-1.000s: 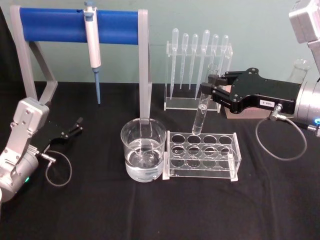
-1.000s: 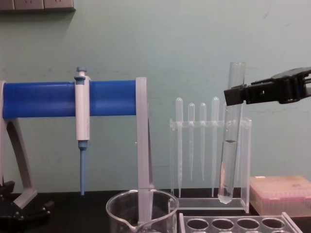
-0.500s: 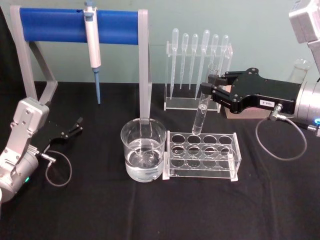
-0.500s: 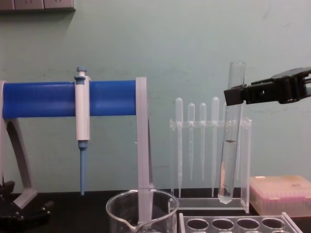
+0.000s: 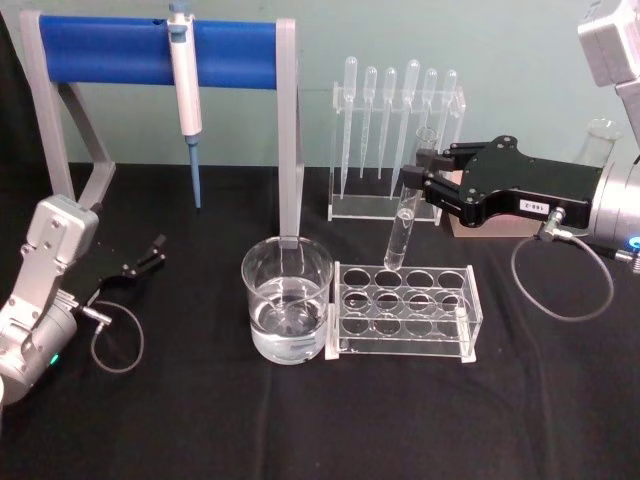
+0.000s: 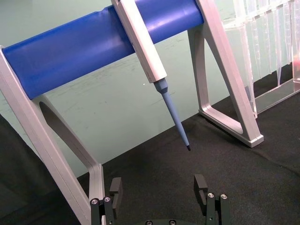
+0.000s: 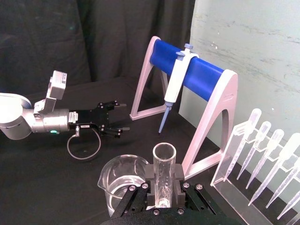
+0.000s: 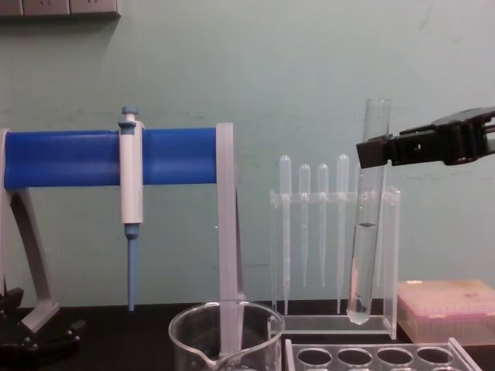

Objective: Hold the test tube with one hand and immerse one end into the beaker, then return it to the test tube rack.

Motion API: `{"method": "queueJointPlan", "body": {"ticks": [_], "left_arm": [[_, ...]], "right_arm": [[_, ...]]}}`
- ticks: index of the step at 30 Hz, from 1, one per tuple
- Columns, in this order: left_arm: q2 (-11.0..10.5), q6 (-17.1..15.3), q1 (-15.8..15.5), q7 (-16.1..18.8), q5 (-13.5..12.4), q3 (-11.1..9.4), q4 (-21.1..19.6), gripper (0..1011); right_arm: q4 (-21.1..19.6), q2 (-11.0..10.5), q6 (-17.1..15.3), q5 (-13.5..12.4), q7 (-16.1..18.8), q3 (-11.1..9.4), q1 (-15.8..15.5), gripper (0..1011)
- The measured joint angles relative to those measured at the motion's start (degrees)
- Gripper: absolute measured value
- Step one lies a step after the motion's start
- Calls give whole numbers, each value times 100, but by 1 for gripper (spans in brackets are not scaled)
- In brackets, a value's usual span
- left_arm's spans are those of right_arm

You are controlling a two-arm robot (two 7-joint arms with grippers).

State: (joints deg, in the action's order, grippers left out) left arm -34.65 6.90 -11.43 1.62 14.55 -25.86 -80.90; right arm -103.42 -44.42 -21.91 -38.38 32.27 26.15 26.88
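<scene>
Over table, tube in right hand

beaker btm cut off, rack too

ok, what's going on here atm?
The right gripper is shut on the test tube near its top. It holds the tube roughly upright in the air, rounded end just above the test tube rack, not in a hole. The beaker, part full of clear liquid, stands beside the rack on the robot's left. The left gripper sits open and idle, low at the table's left side.
</scene>
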Motion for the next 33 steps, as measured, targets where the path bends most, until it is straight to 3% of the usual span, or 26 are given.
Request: {"method": "queueJointPlan", "body": {"ticks": [33], "left_arm": [[0,0,0,0,0,0,0,1000]], "right_arm": [[0,0,0,0,1,0,0,231]]}}
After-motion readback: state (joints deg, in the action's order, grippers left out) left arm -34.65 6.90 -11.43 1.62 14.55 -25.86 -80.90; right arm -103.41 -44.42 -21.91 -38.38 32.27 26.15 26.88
